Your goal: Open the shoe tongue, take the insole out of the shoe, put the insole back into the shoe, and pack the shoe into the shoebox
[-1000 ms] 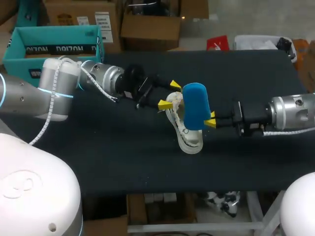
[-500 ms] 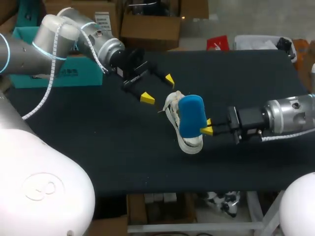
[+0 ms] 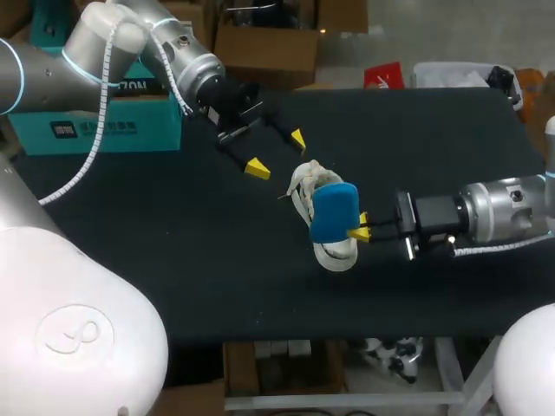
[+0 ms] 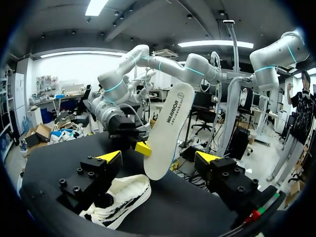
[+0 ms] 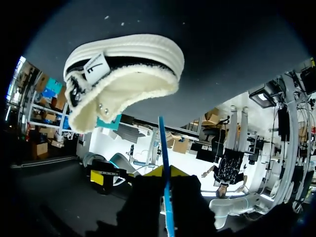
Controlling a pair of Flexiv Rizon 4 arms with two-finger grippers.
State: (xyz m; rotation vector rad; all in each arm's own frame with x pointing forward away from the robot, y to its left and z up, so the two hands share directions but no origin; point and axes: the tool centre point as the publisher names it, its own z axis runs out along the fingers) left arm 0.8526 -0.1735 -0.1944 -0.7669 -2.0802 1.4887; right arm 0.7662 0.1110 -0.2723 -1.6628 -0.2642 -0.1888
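A white shoe (image 3: 336, 254) stands upright mid-table. Over it hangs the insole (image 3: 333, 212), blue face up, with my right gripper (image 3: 357, 227) shut on its edge. In the right wrist view the insole (image 5: 164, 148) runs edge-on out of that gripper (image 5: 166, 174) toward the shoe's fleecy opening (image 5: 123, 81). My left gripper (image 3: 277, 153) stands open and empty, up and to the left of the shoe. Its wrist view shows the gripper (image 4: 159, 158) facing the insole's white underside (image 4: 168, 128), with the shoe (image 4: 121, 200) below. The teal shoebox (image 3: 95, 126) is at far left.
The black table (image 3: 173, 260) has bare room in front of and to the right of the shoe. My left arm (image 3: 130, 52) crosses over the shoebox.
My left gripper let go, opened wide and pulled back up and to the left, away from the shoe. The right gripper carried the insole slightly left over the shoe.
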